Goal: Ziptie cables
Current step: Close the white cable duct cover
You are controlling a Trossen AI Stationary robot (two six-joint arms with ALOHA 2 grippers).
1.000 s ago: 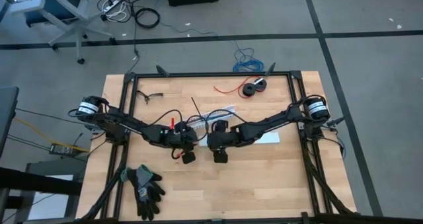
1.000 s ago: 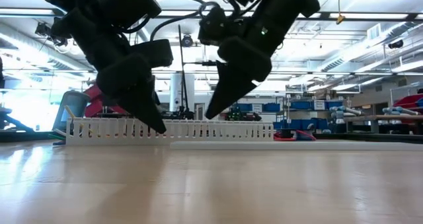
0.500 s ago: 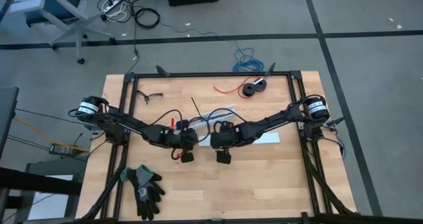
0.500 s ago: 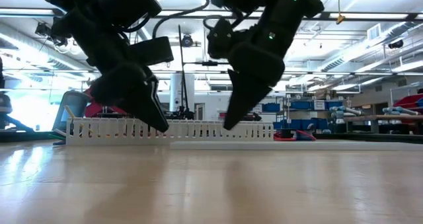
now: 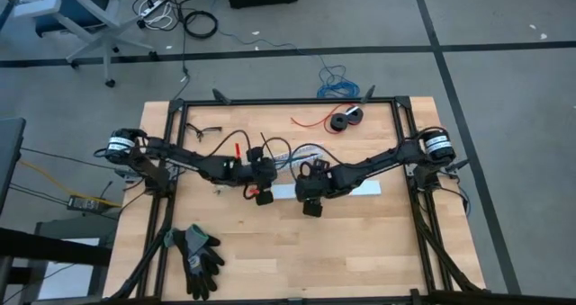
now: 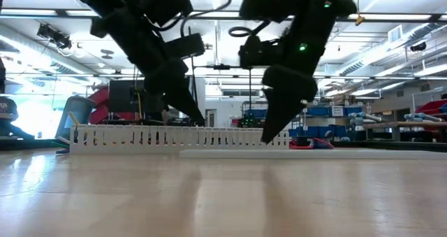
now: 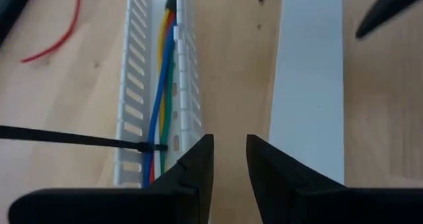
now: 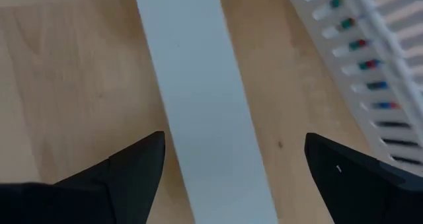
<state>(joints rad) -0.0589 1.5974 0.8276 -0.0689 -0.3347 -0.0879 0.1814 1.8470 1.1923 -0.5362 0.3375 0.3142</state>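
The cables (image 7: 162,85), thin yellow, blue, green and red wires, lie lengthwise inside a white slotted duct (image 7: 132,72) on the table (image 5: 360,242); they show as colour through the slots (image 8: 370,65). A black zip tie (image 7: 73,140) lies across the duct, its head (image 7: 142,147) at the wires. My left gripper (image 7: 229,148) hovers over bare wood beside the duct, its fingers only narrowly apart and empty; in the high view it (image 5: 263,195) is near the table's middle. My right gripper (image 8: 234,154) is wide open above a flat white strip (image 8: 198,98), to the right of the left one (image 5: 312,206).
A red wire with a black spool (image 5: 345,119) lies at the far edge, a blue wire coil (image 5: 331,80) on the floor beyond. Black gloves (image 5: 198,251) sit near the left front corner, a small dark thing (image 5: 205,130) at far left. Bare wood lies in front.
Both grippers have moved toward the table's right and a little toward its far edge. The left gripper has gone from in front of the duct up to its near side; the right one has shifted over the white strip. Duct, cables and zip tie have stayed put.
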